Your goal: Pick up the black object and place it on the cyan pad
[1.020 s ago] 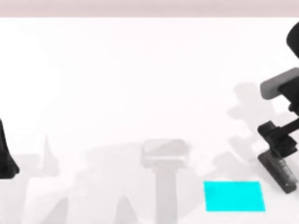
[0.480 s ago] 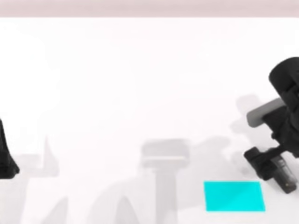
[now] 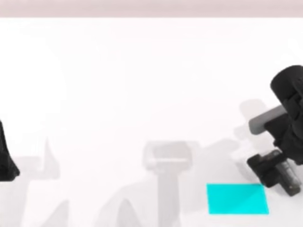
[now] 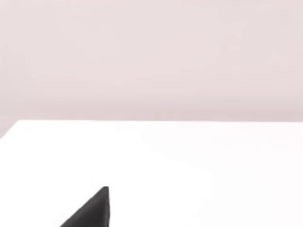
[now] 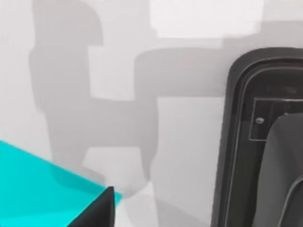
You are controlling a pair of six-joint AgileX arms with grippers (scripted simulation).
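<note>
Top view: right gripper low at table's right side, down over black object, which lies on white table just right of cyan pad, near pad's upper right corner, apart from it. Obj angled, lower end sticking out past gripper near right edge. Jaw state: can't tell, fingers hidden by gripper body. Contact w/ obj not clear either. Right wrist view: black obj close up, rounded end w/ grey details, pad corner beside it, dark fingertip at pad's edge. Left arm parked at table's left edge, gripper only partly seen; jaws can't tell. Left wrist view: bare table, one dark fingertip.
</note>
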